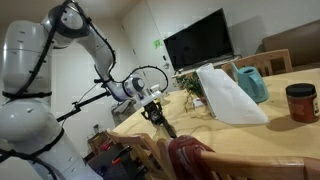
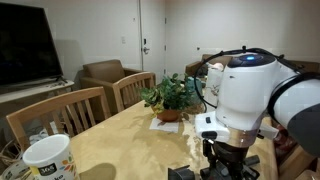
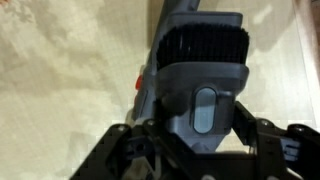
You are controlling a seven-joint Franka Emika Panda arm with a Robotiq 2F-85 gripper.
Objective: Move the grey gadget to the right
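Bench [image 1: 280, 135]: pale wood, cloudy grain in the wrist view. Claw [image 3: 197, 140] closed on the grey gadget [image 3: 195, 55], which juts out from between the jaws, low over the robot's end of the bench. Whether it touches the wood: cannot tell.

Farther along the bench: white bag [image 1: 232, 98], teal jug [image 1: 252, 82], red jar [image 1: 300, 102], potted plant [image 2: 170, 98].

Room: dark TV [image 1: 200, 40], wooden chair [image 2: 60, 112], white door [image 2: 150, 40].
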